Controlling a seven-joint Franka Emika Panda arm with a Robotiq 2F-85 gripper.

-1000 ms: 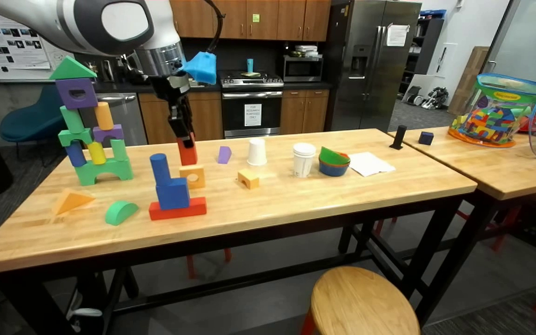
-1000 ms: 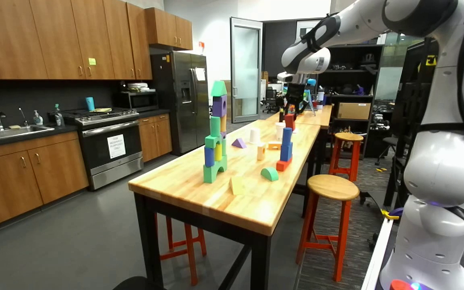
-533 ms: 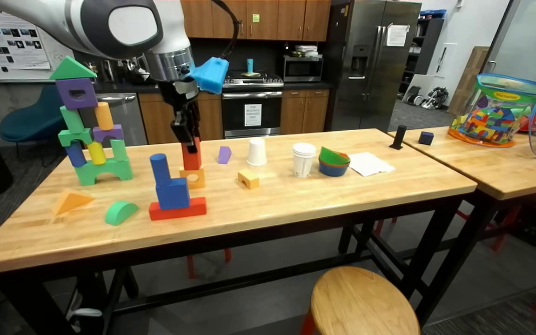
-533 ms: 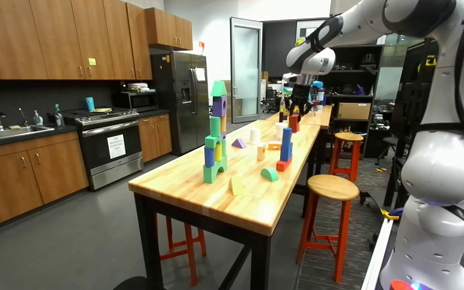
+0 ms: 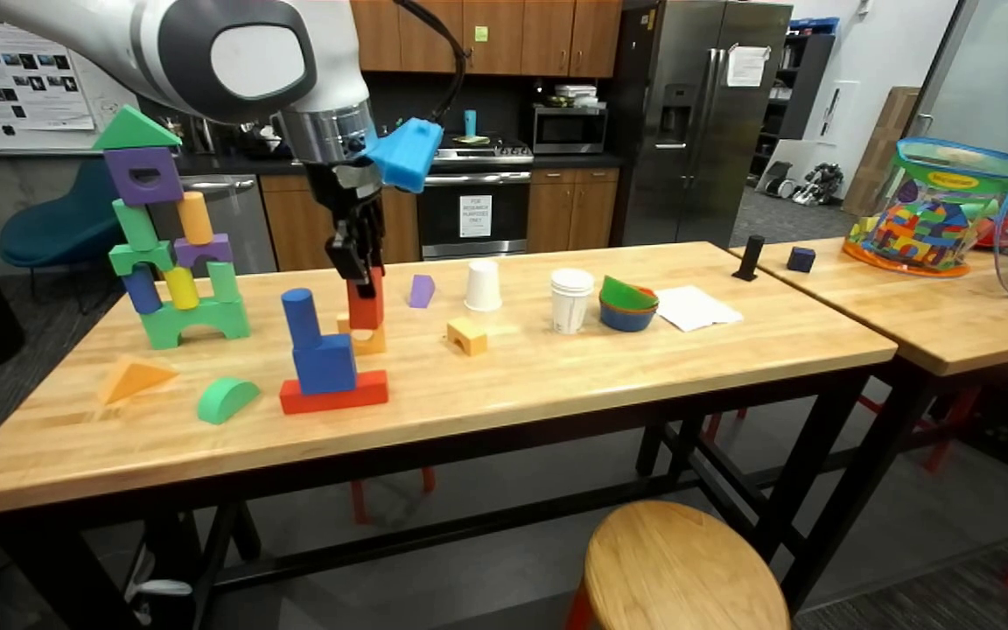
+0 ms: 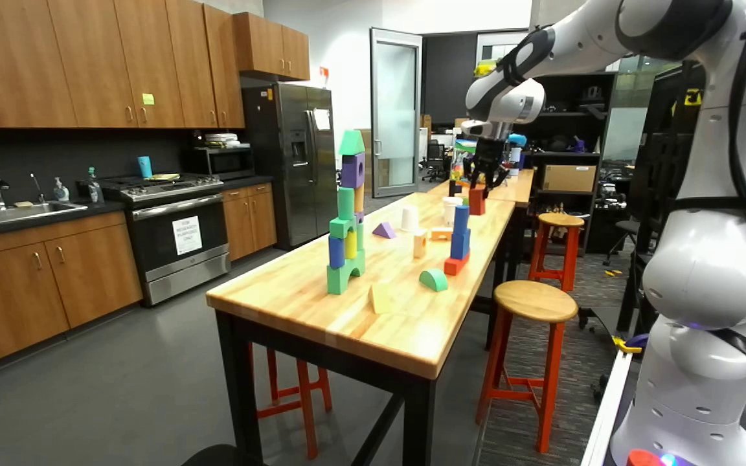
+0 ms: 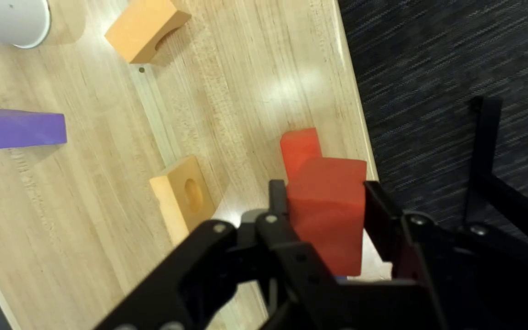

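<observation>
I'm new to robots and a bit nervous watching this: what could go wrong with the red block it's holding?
The gripper holds the red block near the blue cylinder standing on the blue block, so a sideways bump might knock the cylinder off. If the grip slipped, the red block could drop onto the red plank showing beneath it in the wrist view, or tumble over the nearby edge of the table.

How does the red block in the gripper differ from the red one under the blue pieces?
The held red block hangs clamped in the gripper; the base red block rests on the table. The held red block is upright; the base red block lies flat. The base red block carries a blue block; the held red block carries none. Both are red.
</observation>
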